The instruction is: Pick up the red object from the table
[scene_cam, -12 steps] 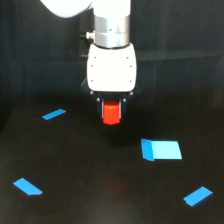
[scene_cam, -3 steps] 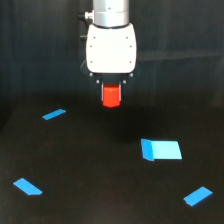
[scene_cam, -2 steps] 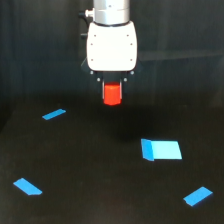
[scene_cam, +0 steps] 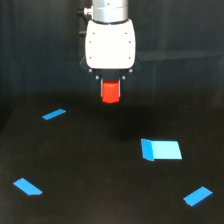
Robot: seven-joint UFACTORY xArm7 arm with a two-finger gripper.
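hand lifted with the red object, room all round

hand (scene_cam: 110, 91) grips the red object (scene_cam: 110, 92) between its dark fingers, which are hard to make out against the black background; only the lower part of the cylinder shows beneath the white wrist body. it appears to hang clear above the counter (scene_cam: 100, 165), with a dim shadow on the surface below it, so the lift looks essentially done. to do this step well, i judge the grip should stay firm and the travel straight up and steady, since the cylinder sits low in the fingers and a jerk could slip it out.

below and toward the exterior view's right lies a flat light-blue sheet (scene_cam: 160, 149), well apart. thin blue pieces lie farther out, one (scene_cam: 54, 114) below toward the exterior view's left. nothing stands near the hand, so open room surrounds it.
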